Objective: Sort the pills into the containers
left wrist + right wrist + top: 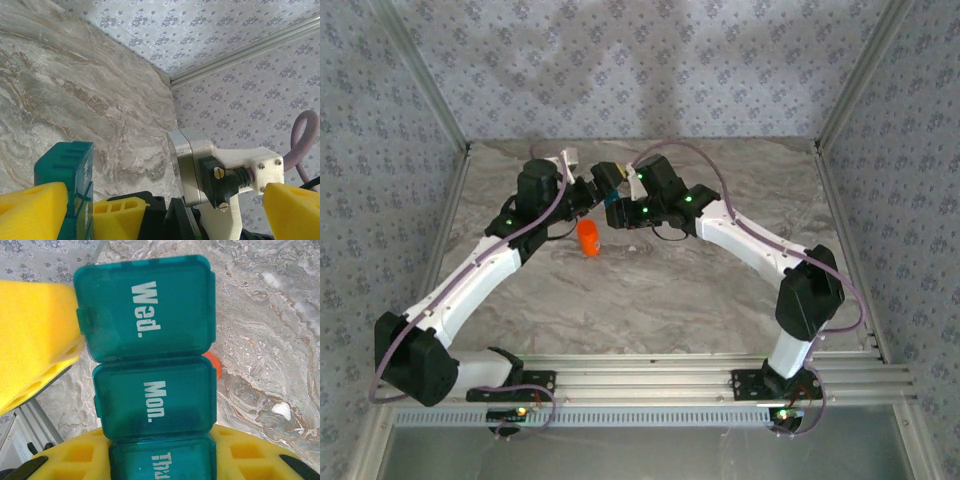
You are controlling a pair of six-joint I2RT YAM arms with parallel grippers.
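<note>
Three lids on the containers [150,365] read Thu., Mon. and Wed., and all look shut. My right gripper [160,460] pinches the strip at its Thu. end, above the table [670,300]. My left gripper [160,215] is spread wide beside the Wed. end, holding nothing. Beyond, the orange bottle [588,238] stands upright. I judge the sorting barely begun.

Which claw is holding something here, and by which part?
The right claw grips the teal containers strip by its end compartment marked Thu, one finger on each side. The left claw stands open, holding nothing.
</note>
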